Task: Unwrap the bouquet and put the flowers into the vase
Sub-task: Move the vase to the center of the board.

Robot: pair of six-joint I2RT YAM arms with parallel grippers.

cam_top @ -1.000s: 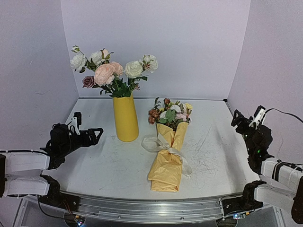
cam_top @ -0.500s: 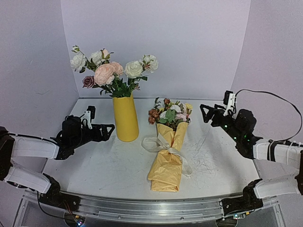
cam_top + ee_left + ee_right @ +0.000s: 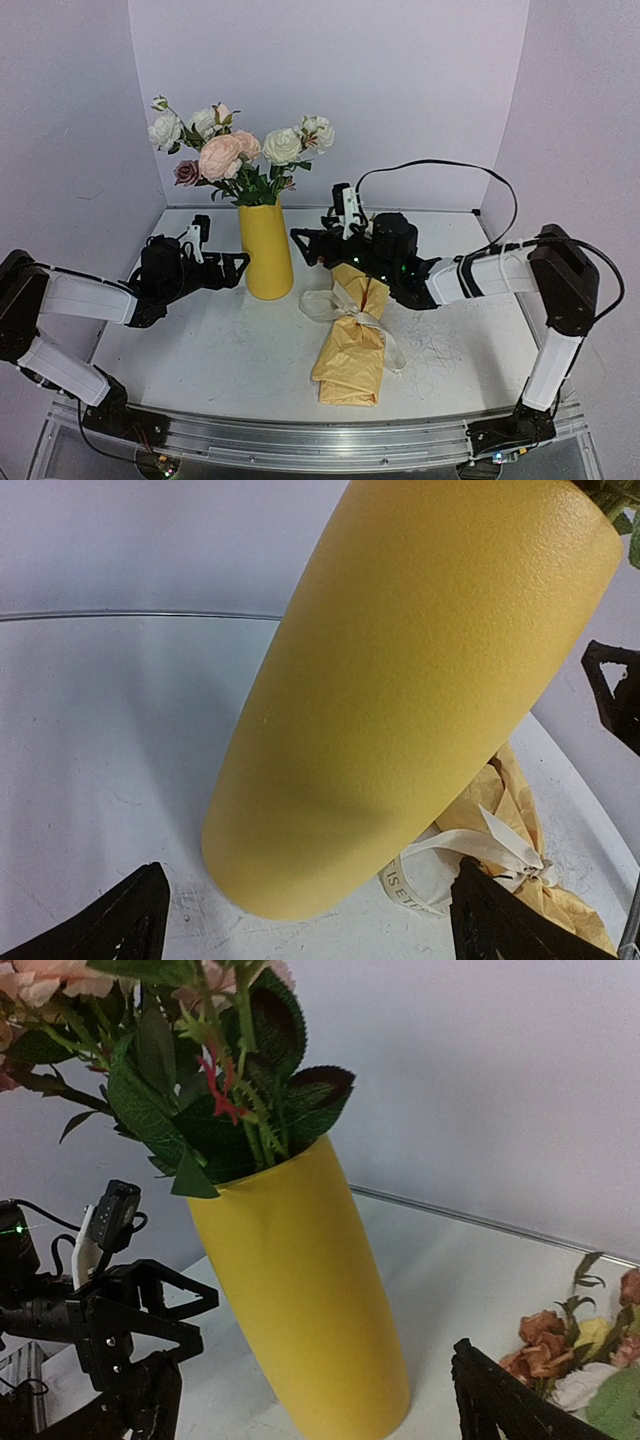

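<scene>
The yellow vase [image 3: 265, 252] stands at mid-table and holds a big white and pink rose bunch [image 3: 235, 150]. The bouquet [image 3: 353, 340] lies just right of it in crinkled yellow-orange paper, tied with a cream ribbon bow [image 3: 345, 308]. Its small flowers [image 3: 372, 232] point to the back and are partly hidden by my right arm. My left gripper [image 3: 232, 268] is open at the vase's left side. The vase [image 3: 400, 700] looms just beyond its two fingertips [image 3: 130, 920]. My right gripper [image 3: 306, 248] is open over the bouquet's blooms, facing the vase [image 3: 300, 1300].
Rose leaves [image 3: 220, 1090] hang over the vase's rim. The left gripper [image 3: 130, 1310] shows beyond the vase in the right wrist view. Purple walls close the table at the back and both sides. A metal rail [image 3: 300, 440] runs along the near edge.
Both arms have swung in towards the vase. The right arm came from the far right to over the bouquet's blooms. The left gripper moved right, up to the vase.
</scene>
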